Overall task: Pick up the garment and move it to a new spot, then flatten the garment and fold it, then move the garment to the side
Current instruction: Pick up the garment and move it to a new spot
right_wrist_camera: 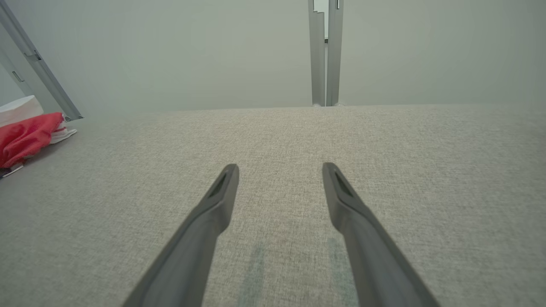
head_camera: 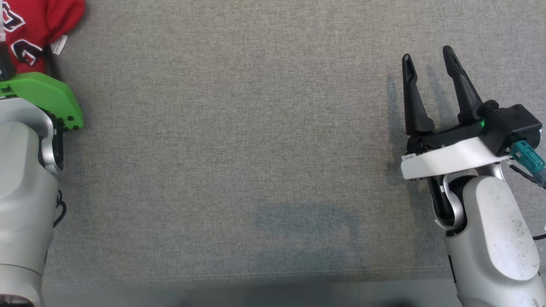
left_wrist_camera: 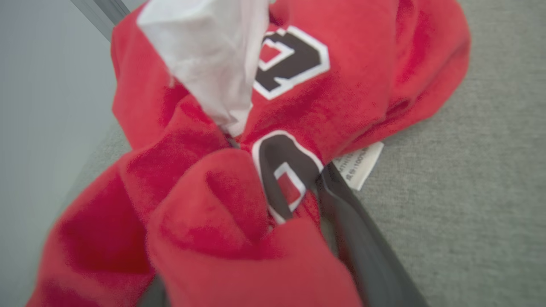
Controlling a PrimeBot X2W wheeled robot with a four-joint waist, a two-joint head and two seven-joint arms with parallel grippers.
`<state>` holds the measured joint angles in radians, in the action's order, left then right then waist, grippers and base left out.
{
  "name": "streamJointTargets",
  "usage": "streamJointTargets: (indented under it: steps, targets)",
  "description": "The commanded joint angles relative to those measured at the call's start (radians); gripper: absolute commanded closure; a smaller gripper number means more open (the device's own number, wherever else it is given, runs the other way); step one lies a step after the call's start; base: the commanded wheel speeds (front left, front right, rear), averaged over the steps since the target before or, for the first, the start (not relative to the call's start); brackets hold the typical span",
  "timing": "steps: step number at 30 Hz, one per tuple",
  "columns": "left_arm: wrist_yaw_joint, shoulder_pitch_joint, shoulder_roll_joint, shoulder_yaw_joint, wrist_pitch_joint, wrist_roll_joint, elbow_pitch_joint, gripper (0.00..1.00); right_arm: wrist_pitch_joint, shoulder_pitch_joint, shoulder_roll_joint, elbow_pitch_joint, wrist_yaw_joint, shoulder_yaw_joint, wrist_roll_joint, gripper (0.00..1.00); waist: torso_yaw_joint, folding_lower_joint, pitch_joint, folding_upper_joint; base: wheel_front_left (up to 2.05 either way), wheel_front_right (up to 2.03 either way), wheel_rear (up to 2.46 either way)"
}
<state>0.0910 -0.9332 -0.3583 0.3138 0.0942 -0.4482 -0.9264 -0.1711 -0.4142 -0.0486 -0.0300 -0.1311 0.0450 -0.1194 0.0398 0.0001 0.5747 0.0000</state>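
Your right claw is hanging spread at 3 o'clock above the grey worktop. Your left claw is sitting in the crumpled red garment lying at 10 o'clock. Folds are covering it, so I cannot tell its grip.

A robot lab or test cell, by the look: a bench covered in grey cloth, plain pale wall panels framed by metal posts, and a robot's right hand over the bench
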Motion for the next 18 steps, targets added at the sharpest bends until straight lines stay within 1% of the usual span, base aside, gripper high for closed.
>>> streamJointTargets:
  steps: [1, 7, 10, 18]
  targets:
    - [-0.011, -0.001, 0.005, 0.005, 0.004, -0.005, -0.018, 1.0, -0.009, -0.003, -0.003, -0.007, 0.001, 0.003, 0.0, 0.0, -0.005, -0.0001, -0.001, 0.0, 0.0, 0.0, 0.0]
    - [-0.024, -0.022, -0.005, 0.01, 0.105, 0.01, -0.018, 1.0, -0.022, 0.009, -0.004, -0.032, 0.001, 0.001, -0.004, 0.0, -0.017, -0.0001, -0.027, 0.0, 0.0, 0.0, 0.0]
    - [-0.035, -0.031, -0.004, 0.019, 0.137, 0.019, -0.005, 1.0, -0.027, 0.012, -0.003, -0.042, 0.001, 0.0, -0.008, 0.0, -0.02, -0.0001, -0.05, 0.0, 0.0, 0.0, 0.0]
    - [-0.059, -0.043, 0.014, 0.068, 0.169, 0.076, 0.082, 1.0, -0.036, 0.022, -0.003, -0.063, 0.001, 0.007, -0.021, 0.0, -0.033, -0.0001, -0.109, 0.0, 0.0, 0.0, 0.0]
